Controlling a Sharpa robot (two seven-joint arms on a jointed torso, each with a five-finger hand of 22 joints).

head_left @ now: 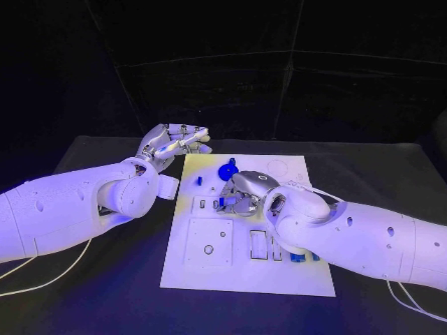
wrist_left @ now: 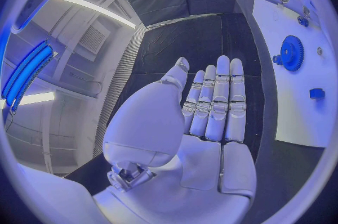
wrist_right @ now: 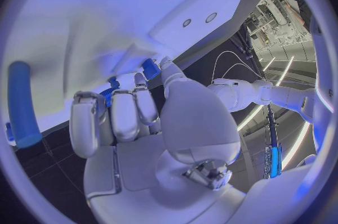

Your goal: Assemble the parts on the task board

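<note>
Black table (head_left: 385,167) is holding the white board (head_left: 246,272); left hand (head_left: 173,145) is hovering flat-fingered beside it, empty, right hand (head_left: 246,194) is curling over the board, grip unclear.

The right hand (head_left: 246,192) covers the middle of the white board (head_left: 209,269), with a blue block showing at its curled fingertips. A blue gear (head_left: 228,170) is partly hidden behind that hand. Small blue pieces (head_left: 297,257) beneath the right forearm are half concealed, their shape unclear.
</note>
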